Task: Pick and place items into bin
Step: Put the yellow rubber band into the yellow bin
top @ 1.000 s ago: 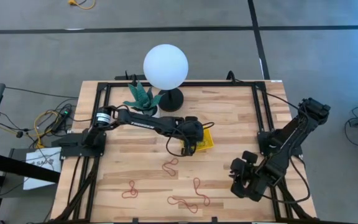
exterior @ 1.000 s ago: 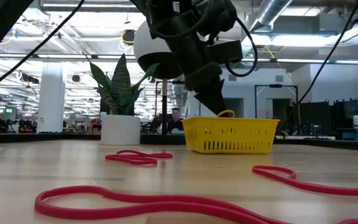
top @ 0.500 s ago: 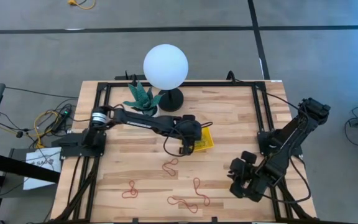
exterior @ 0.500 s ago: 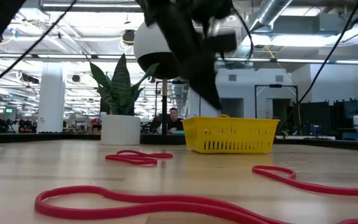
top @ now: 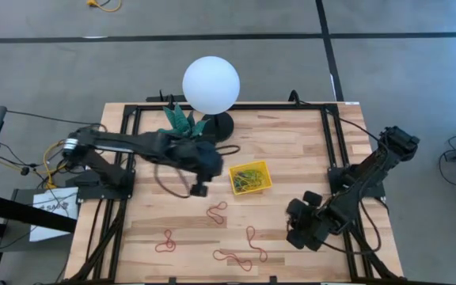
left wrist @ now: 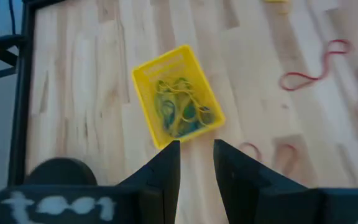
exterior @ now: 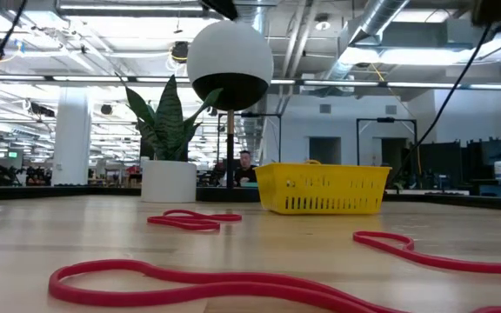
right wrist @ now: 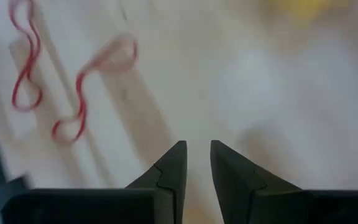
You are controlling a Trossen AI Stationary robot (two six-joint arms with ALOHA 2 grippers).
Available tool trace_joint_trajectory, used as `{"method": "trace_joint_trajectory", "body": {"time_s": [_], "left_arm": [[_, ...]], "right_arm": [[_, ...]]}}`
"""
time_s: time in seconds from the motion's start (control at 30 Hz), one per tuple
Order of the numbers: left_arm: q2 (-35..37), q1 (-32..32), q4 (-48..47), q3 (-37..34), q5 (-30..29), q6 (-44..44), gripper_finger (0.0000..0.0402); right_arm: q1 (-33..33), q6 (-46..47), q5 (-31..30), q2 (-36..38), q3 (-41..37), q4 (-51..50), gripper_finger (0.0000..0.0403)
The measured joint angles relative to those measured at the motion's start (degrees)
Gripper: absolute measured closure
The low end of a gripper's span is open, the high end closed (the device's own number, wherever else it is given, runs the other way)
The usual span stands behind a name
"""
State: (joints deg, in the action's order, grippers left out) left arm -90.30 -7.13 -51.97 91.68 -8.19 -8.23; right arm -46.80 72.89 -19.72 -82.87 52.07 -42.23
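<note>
The yellow bin stands near the table's middle, with green and yellow bands heaped inside it. Several red rubber-band loops lie flat on the wood toward the near edge. My left gripper hangs open above the table just left of the bin, holding nothing. My right gripper is open near the table's near-right part, above bare wood, with two red loops ahead of it. Only the tip of my left gripper shows in the low view, at its top edge.
A white globe lamp on a black base and a potted plant in a white pot stand at the far side behind the bin. A black frame rims the table. Bare wood lies between the bin and the red loops.
My left gripper has pulled away from above the bin toward the table's left and risen, almost leaving the low view; the bin's inside is now uncovered in the high view. My right gripper has barely moved. The bin and the red loops have stayed put.
</note>
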Motion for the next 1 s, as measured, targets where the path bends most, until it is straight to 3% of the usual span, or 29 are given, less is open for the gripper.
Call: {"method": "trace_joint_trajectory", "body": {"time_s": [0.17,0.33,0.57,0.73,1.0], "left_arm": [[7.8,-5.1,0.7,-9.6,0.2,3.2,0.0313],[17.6,-8.8,19.1,-28.7,0.4,6.8,0.0313],[29.3,-9.1,49.9,-54.7,1.5,11.5,0.0313],[34.2,-9.0,68.4,-67.7,1.6,12.7,0.0313],[36.8,-9.0,73.8,-73.5,0.5,19.5,0.0313]], "right_arm": [[-0.5,5.5,13.1,-3.4,0.0,-0.7,0.0337],[-0.4,5.9,21.9,-8.8,0.0,-1.3,0.0337],[2.0,2.1,23.2,-11.2,0.5,-4.5,0.0337],[2.7,0.6,23.0,-11.2,0.8,-5.7,0.0337],[2.7,0.6,23.9,-11.2,0.8,-5.1,0.0337]]}}
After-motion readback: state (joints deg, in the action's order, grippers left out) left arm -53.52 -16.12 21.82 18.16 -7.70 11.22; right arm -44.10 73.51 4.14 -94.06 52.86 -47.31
